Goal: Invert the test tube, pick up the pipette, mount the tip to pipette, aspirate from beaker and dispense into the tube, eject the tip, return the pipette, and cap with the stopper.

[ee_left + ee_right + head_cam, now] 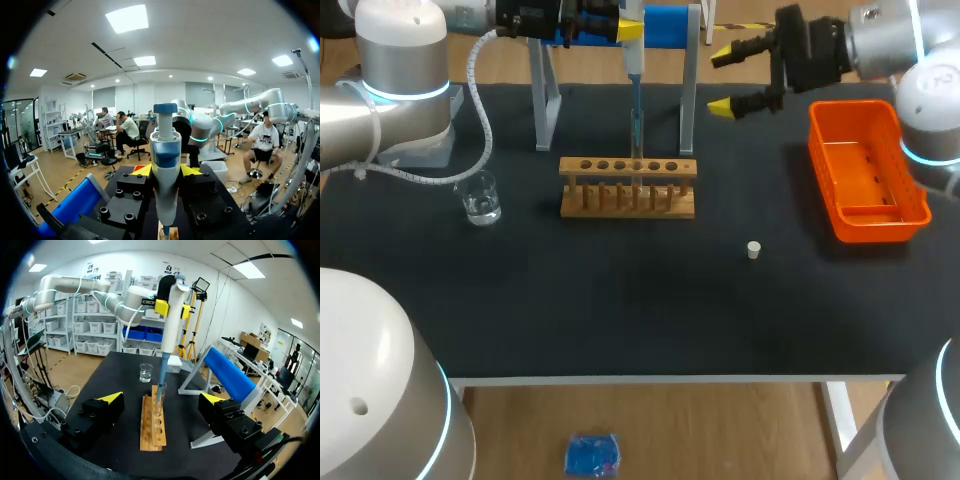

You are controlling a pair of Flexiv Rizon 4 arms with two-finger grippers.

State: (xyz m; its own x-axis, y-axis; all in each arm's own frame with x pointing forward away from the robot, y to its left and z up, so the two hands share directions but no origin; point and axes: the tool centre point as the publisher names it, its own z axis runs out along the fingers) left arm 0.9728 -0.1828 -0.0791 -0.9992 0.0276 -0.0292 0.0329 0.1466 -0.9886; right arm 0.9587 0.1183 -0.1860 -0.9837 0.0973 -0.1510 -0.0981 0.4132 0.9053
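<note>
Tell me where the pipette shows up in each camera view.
Head view: pipette at the far middle, above the wooden rack.
Left wrist view: upright, held in the left gripper.
Right wrist view: straight ahead, above the rack.
Shared landmark: the blue bar of the stand, beside it.
</note>
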